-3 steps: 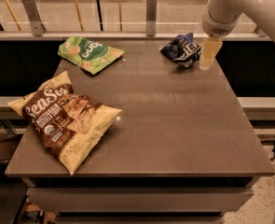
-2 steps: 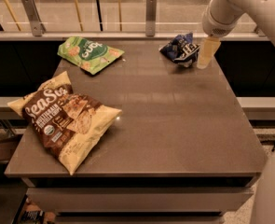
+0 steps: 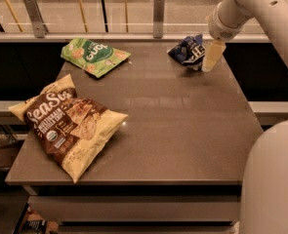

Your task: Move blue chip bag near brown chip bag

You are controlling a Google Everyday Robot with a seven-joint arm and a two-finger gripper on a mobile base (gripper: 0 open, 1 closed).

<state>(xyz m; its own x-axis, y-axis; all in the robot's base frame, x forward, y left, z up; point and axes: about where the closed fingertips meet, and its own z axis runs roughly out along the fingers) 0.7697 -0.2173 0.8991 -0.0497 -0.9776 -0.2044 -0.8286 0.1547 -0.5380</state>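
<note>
The blue chip bag (image 3: pixel 186 49), small, crumpled and dark navy with white lettering, lies at the table's far right. My gripper (image 3: pixel 207 62) hangs from the white arm (image 3: pixel 241 6) right at the bag's right side, low over the tabletop. The brown chip bag (image 3: pixel 65 123), large with a dark brown centre and pale yellow edges, lies flat at the near left of the table, far from the blue bag.
A green chip bag (image 3: pixel 94 56) lies at the far left of the brown table (image 3: pixel 182 126). A rail with metal posts (image 3: pixel 158 14) runs behind the table. Part of my white body (image 3: pixel 273 179) fills the lower right corner.
My gripper has shifted slightly left, closer against the blue chip bag. My white body has come into view at the lower right. The bags have not moved.
</note>
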